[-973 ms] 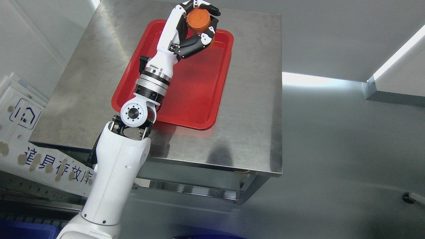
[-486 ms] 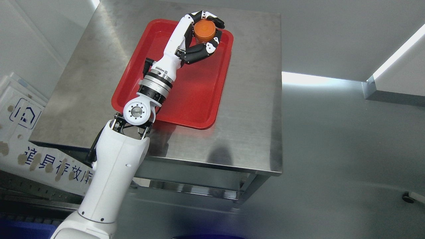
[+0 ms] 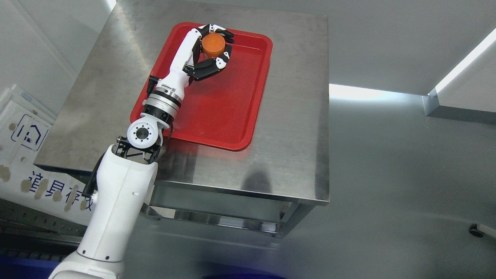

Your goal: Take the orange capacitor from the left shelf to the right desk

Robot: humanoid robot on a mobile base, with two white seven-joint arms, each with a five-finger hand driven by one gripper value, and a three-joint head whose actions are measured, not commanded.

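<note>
Down at the bottom left, behind the fingers and closest in, a white left arm (image 3: 116, 209) coming up past the front edge of a steel table (image 3: 294, 116), with a black-and-silver wrist joint (image 3: 142, 133) just over the near corner of a red tray (image 3: 228, 112). Off to the left of all that, well away from the fingers, a white board with blue lettering (image 3: 23, 155) leaning beside the table. Further along, forearm stretched diagonally over the tray's left side. Then the left hand (image 3: 207, 54) itself, black and white fingers (image 3: 211, 68) curled tight around an orange capacitor (image 3: 213, 45), thumb side underneath, other fingertips hooked over the far side. Capacitor sitting upright in that grip, roughly midway across the tray, close to the back rim. Can't really tell if its base is touching the tray floor or just above it. To the right of the fingers, bare red tray, then plain steel tabletop. Beyond the fingertips, just the tray rim and the back of the table.
</note>
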